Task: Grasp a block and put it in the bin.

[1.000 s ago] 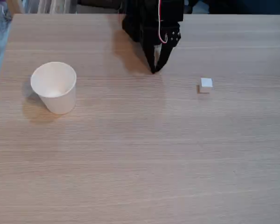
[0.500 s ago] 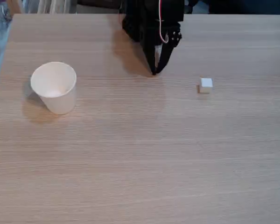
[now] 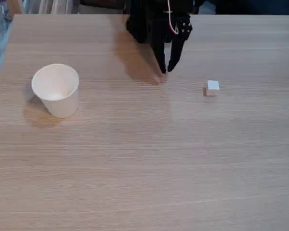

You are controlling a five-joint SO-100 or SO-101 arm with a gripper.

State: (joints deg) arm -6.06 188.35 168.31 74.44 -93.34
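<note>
Block [image 3: 212, 87]: I see one small white cube lying on the table [image 3: 144, 168], right of centre in the fixed view, nothing touching it. A thin shadow sits along its left and lower edge.

Cup [image 3: 56, 89]: white paper, standing upright with its wide round rim upward, well apart from the block on the left side of the table. I see only white inside it. Its shadow falls to the lower left.

Gripper [image 3: 167, 70]: black, pointing down toward the table from the far edge, between cup and block but nearer the block. I read the two fingers as slightly parted, with a narrow strip of table visible between the tips. It holds nothing. The tips are up and to the left of the block, clear of it. I cannot tell whether they touch the tabletop.

Arm [image 3: 156, 19]: black body at the top centre, with a red and white wire running down it. Its shadow lies on the wood to its left.

Table: light wood grain.
</note>
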